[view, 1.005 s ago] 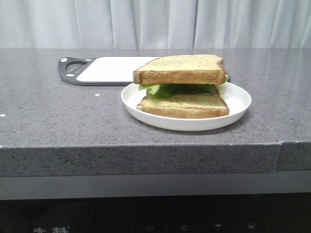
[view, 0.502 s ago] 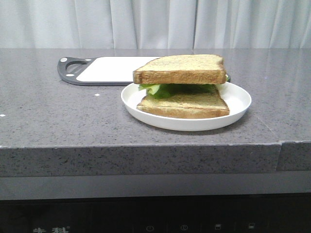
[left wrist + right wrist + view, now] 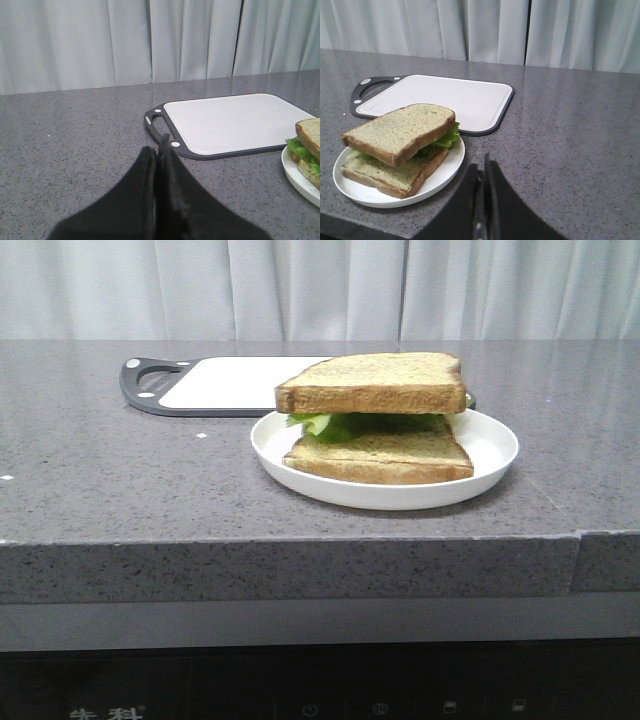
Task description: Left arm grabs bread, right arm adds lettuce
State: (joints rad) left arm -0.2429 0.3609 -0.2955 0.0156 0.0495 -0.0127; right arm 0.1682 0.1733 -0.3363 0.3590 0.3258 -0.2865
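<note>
Nothing's really moved since 1 second ago: thick brown-crusted toast slice [image 3: 371, 383] still tops the crinkled green lettuce leaf [image 3: 335, 424] mid-counter, so it looks finished. Left gripper [image 3: 159, 150] and right gripper [image 3: 482, 172] are both pinched closed, holding nothing.

Speckled stone counter [image 3: 120, 480] (matt finish)

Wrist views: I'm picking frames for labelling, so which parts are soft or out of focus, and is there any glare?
Left wrist view: the left end effector is a blurred dark mass; the cutting board is sharp. Right wrist view: the right end effector is equally soft; the bread and plate are crisp. No harsh glare in either; light is even.
</note>
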